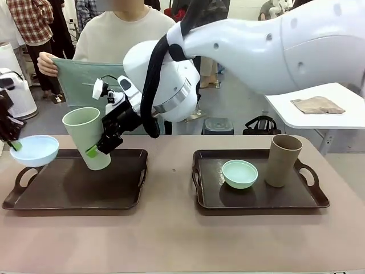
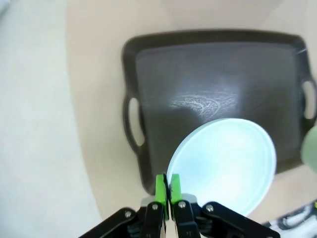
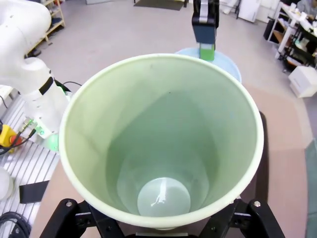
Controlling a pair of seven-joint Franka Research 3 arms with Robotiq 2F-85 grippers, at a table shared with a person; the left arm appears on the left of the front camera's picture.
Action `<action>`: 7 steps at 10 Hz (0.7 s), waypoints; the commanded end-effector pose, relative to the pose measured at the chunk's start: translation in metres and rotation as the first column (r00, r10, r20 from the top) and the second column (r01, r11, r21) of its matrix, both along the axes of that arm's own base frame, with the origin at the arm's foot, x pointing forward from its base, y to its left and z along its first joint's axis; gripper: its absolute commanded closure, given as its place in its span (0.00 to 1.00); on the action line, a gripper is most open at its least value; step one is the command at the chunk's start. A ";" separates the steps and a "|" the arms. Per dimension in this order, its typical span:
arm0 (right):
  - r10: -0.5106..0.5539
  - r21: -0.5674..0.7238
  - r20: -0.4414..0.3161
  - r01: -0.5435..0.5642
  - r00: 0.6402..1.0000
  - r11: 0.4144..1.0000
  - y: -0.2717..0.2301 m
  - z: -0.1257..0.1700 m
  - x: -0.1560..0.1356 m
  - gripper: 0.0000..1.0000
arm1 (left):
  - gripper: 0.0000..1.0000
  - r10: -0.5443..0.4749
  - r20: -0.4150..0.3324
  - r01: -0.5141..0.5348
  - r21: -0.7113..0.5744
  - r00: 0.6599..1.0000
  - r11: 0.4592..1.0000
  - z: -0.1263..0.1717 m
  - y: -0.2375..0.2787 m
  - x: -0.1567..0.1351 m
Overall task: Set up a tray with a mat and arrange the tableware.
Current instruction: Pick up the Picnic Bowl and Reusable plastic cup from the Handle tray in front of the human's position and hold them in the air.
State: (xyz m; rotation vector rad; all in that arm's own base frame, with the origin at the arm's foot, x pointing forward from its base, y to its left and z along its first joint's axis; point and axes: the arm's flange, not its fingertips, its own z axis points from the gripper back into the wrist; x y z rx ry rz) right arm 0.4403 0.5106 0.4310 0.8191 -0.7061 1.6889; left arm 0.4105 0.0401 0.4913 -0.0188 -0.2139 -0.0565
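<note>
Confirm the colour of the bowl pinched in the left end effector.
Pale blue; the bowl shows best in the left wrist view.

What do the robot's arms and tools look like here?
The right arm has glossy white rounded shells, a silver wrist ring and a looping black cable bundle. The left tool and right tool are black with bright green pads.

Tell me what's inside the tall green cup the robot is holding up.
Nothing: the right wrist view looks straight into the sage green cup, and it is empty down to its bare, shiny bottom. Whatever lies directly beneath it is covered by the cup itself.
</note>
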 end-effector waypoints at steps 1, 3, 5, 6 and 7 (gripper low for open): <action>-0.033 -0.014 0.044 0.034 0.998 0.999 -0.008 0.014 -0.028 1.00 | 1.00 0.021 0.050 -0.022 0.023 0.999 0.999 0.017 0.006 -0.024; -0.016 0.012 0.072 0.016 0.997 1.000 -0.007 0.029 -0.041 1.00 | 1.00 0.027 0.057 -0.029 0.027 0.998 0.999 0.026 0.008 -0.031; 0.001 0.030 0.101 -0.004 0.995 1.000 -0.003 0.043 -0.054 1.00 | 1.00 0.025 0.061 -0.027 0.036 0.998 0.999 0.030 0.007 -0.037; 0.008 0.030 0.114 -0.011 0.993 0.999 -0.003 0.046 -0.058 1.00 | 1.00 0.030 0.076 -0.033 0.046 0.997 0.998 0.033 0.007 -0.042; 0.013 0.036 0.124 -0.017 0.992 0.999 -0.003 0.048 -0.059 1.00 | 1.00 0.024 0.084 -0.028 0.047 0.996 0.999 0.035 0.008 -0.042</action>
